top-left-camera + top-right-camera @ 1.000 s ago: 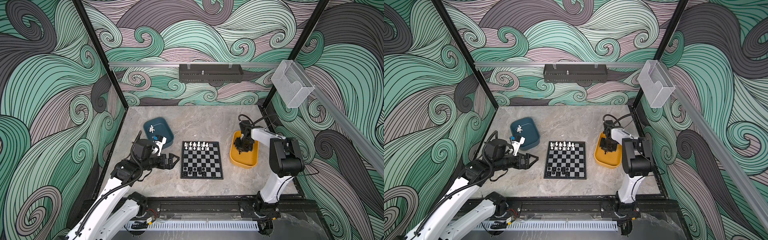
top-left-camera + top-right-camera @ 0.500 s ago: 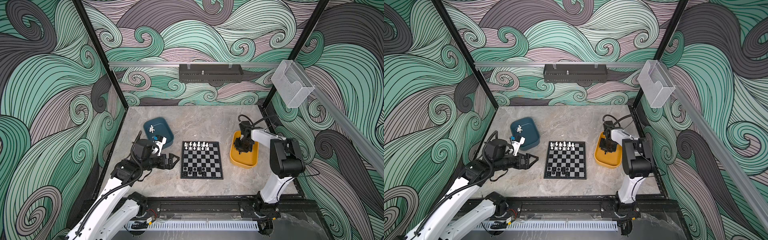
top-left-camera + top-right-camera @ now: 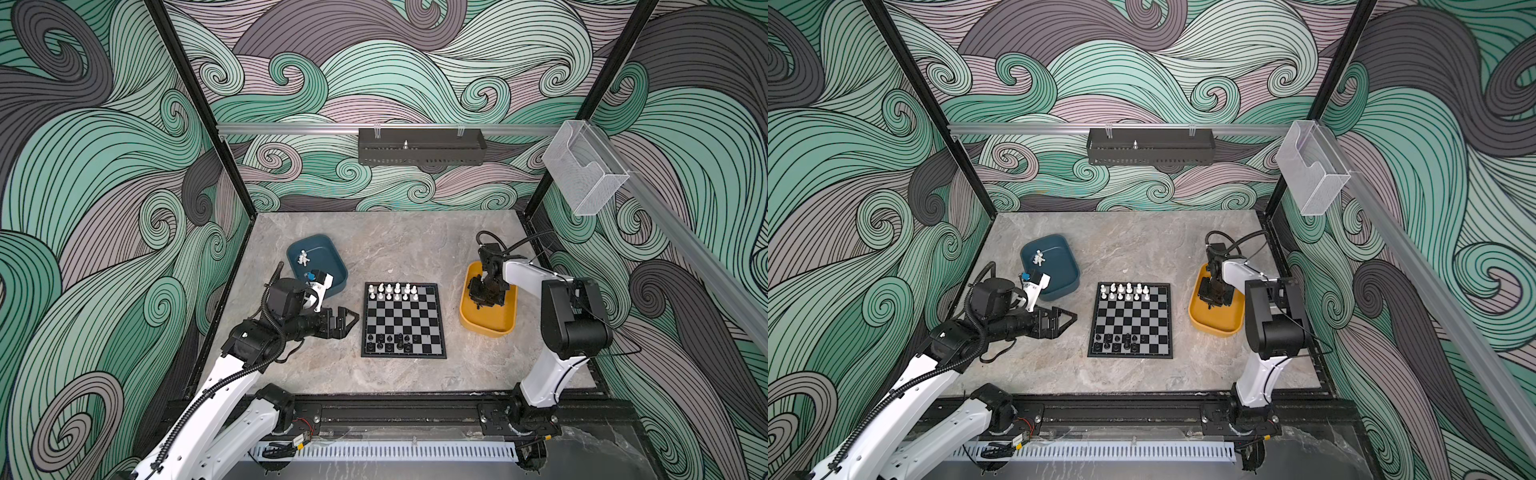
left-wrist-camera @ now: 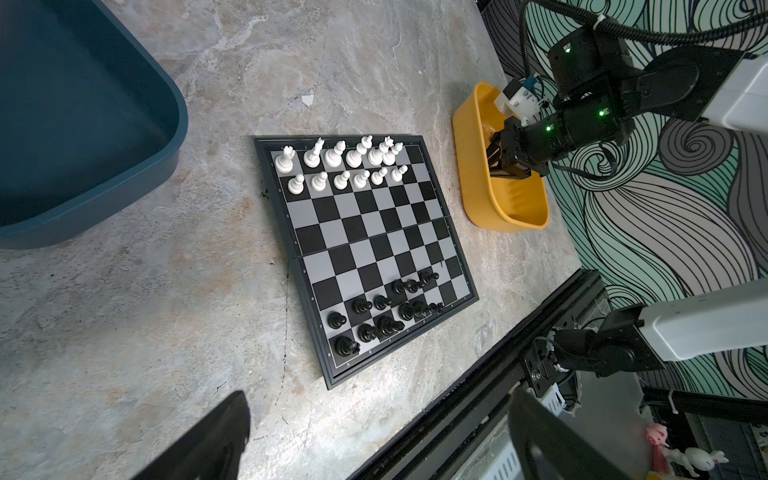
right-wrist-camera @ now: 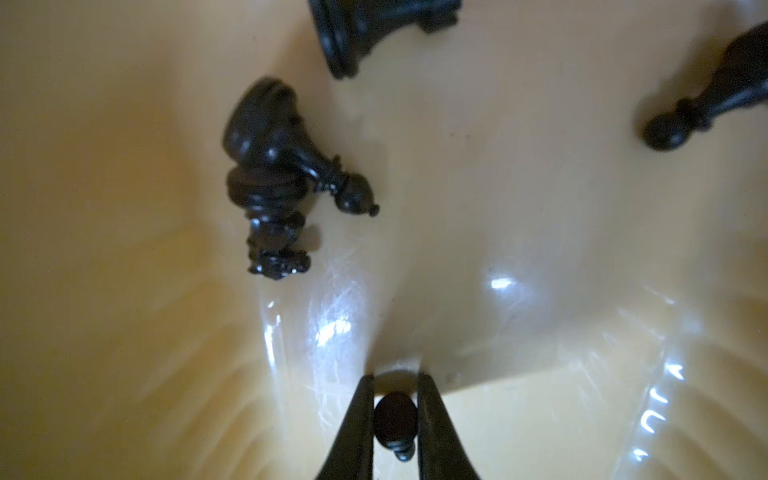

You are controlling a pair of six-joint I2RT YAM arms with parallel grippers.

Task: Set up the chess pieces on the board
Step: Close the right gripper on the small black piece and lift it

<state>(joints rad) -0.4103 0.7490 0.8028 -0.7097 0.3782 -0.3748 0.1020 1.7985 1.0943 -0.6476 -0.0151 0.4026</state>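
The board [image 3: 403, 316] [image 3: 1129, 320] [image 4: 365, 245] lies flat at mid-table. White chess pieces [image 3: 395, 291] [image 4: 345, 162] fill much of its two far rows, and black ones [image 3: 390, 340] [image 4: 382, 316] stand in its near rows. My right gripper [image 3: 482, 297] [image 3: 1212, 297] [image 5: 395, 380] reaches down into the yellow tray [image 3: 486, 326] [image 5: 124, 208], shut on a small black piece [image 5: 395, 415]. More black pieces [image 5: 274, 174] lie loose on the tray floor. My left gripper [image 3: 349, 320] [image 3: 1069, 318] [image 4: 380, 436] hovers open and holding nothing, just left of the board.
A teal tray [image 3: 328, 253] [image 4: 83, 124] behind the left gripper holds a few white pieces [image 3: 303, 259] [image 3: 1038, 258]. A black rack [image 3: 422, 145] hangs on the back rail and a clear box [image 3: 582, 170] on the right side rail. The black frame rail [image 3: 395, 409] runs along the table's front edge.
The right gripper's jaws have closed onto the black piece in the yellow tray. Neither arm has visibly moved.
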